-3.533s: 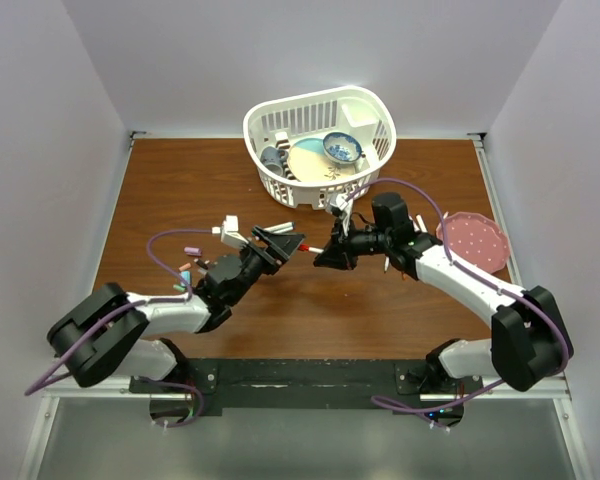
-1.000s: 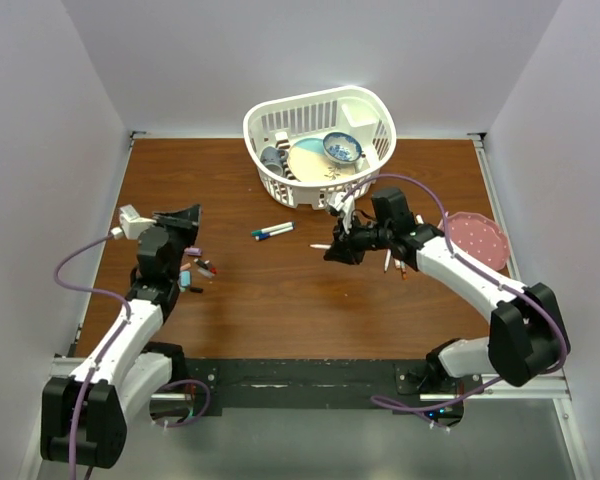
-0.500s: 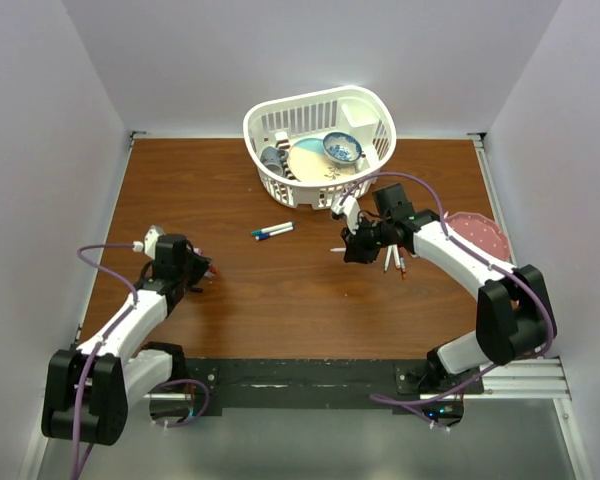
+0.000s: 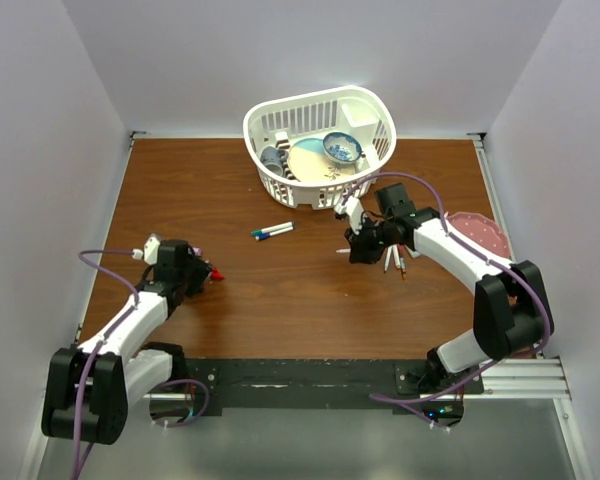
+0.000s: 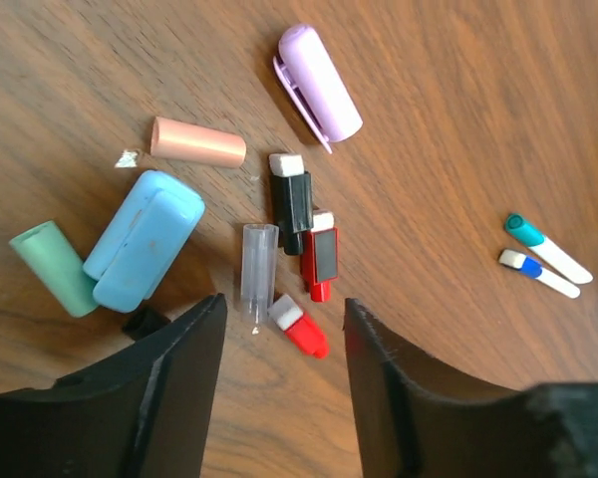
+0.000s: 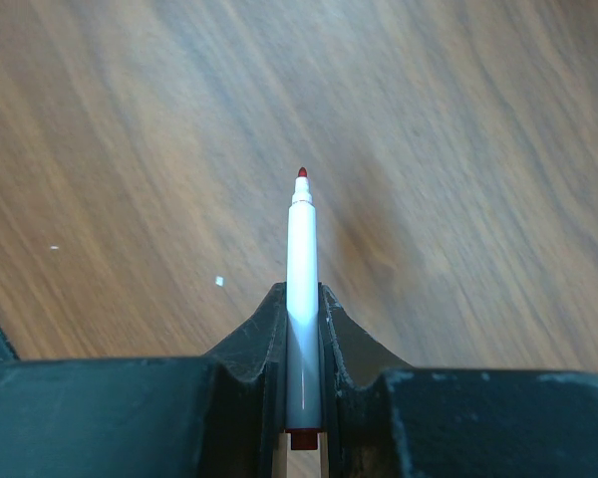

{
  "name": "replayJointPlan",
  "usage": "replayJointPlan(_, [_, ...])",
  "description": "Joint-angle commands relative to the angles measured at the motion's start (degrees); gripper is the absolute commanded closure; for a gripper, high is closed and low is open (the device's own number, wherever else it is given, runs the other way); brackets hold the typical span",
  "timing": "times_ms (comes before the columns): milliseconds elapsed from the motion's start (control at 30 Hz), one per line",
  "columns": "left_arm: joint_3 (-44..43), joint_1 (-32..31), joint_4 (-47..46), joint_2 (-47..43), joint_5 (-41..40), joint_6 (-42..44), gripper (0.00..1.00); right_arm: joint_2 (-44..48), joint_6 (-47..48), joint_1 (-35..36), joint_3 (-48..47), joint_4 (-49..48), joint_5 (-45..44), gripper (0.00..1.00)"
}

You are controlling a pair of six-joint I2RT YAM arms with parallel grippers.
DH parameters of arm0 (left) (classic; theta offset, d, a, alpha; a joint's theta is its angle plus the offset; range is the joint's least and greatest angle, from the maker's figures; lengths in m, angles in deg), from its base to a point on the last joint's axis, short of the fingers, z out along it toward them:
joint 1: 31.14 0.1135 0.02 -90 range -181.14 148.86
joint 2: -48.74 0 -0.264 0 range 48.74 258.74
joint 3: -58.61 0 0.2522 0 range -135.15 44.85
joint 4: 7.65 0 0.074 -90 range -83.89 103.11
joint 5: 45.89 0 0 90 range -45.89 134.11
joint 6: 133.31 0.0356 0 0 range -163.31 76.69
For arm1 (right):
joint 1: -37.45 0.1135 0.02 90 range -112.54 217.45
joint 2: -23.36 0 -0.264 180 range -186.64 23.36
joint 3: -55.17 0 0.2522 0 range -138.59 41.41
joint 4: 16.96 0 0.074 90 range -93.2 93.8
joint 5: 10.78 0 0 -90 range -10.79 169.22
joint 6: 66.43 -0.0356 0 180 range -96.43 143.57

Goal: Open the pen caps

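Top view: left end effector (image 4: 200, 272) low over loose pen caps (image 4: 216, 273) near worktop (image 4: 280, 300) left edge; right end effector (image 4: 356, 247) just beside bare markers (image 4: 394, 262); two capped markers (image 4: 272, 231) mid-worktop, well apart from both.
Left wrist: released, nothing gripped; red cap (image 5: 301, 328) right under the gap, black cap (image 5: 291, 199) just beyond; teal cap (image 5: 525, 229) and blue cap (image 5: 518, 262) still on (far right).
Right wrist: clenched on red marker (image 6: 301, 229), tip bare.
Progress: judged mostly done; two caps left.
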Motion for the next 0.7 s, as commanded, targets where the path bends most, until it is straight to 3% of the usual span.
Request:
replayJointPlan(0, [-2.62,0.33,2.65,-4.02,-2.56,-0.27,0.40,-0.16,2.14,-2.11,-2.32,1.32,-6.93,1.00])
replayJointPlan(267, [-5.61,0.33,2.05,-9.47,0.94,4.73,0.33,1.16,2.94,-9.22,-0.12,2.20,-18.72,1.00])
replayJointPlan(467, [-4.92,0.42,-7.60,-12.81,9.90,16.93,0.29,0.11,0.92,-14.32,1.20,1.32,-22.24,0.99])
replayJointPlan(667, [-1.93,0.33,-14.48,-15.72,15.89,20.38,0.25,-4.28,-1.54,-15.38,1.20,-0.44,-27.51,0.92])
